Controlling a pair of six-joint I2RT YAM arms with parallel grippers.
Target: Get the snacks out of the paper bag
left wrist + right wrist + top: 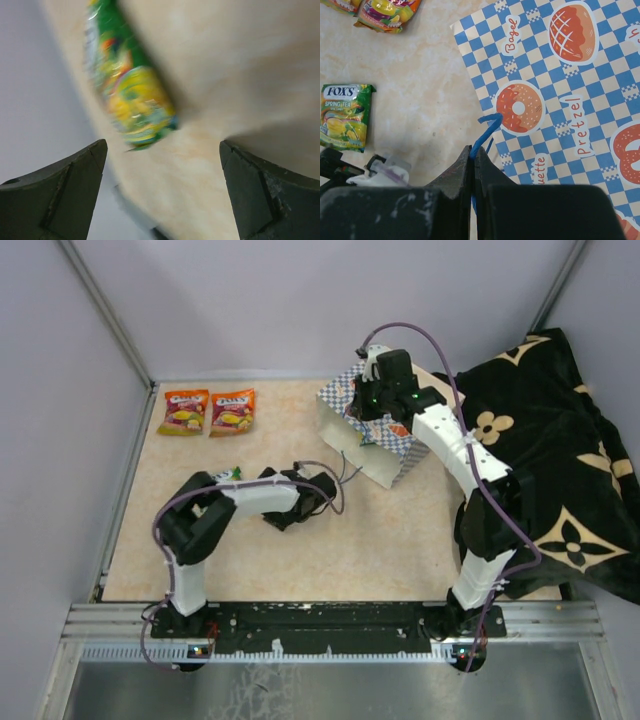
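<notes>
The right hand (473,151) is pinched shut on the blue cord handle (487,125) of the paper bag (560,100), probably steadying it at upper middle of the top view, while the left hand (162,147) gapes wide and empty over a green snack (345,116) lying loose on the counter (420,75).

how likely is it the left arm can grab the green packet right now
Probably yes: the left claw is open, and the green packet lies loose on the table just ahead of it with nothing between.
</notes>
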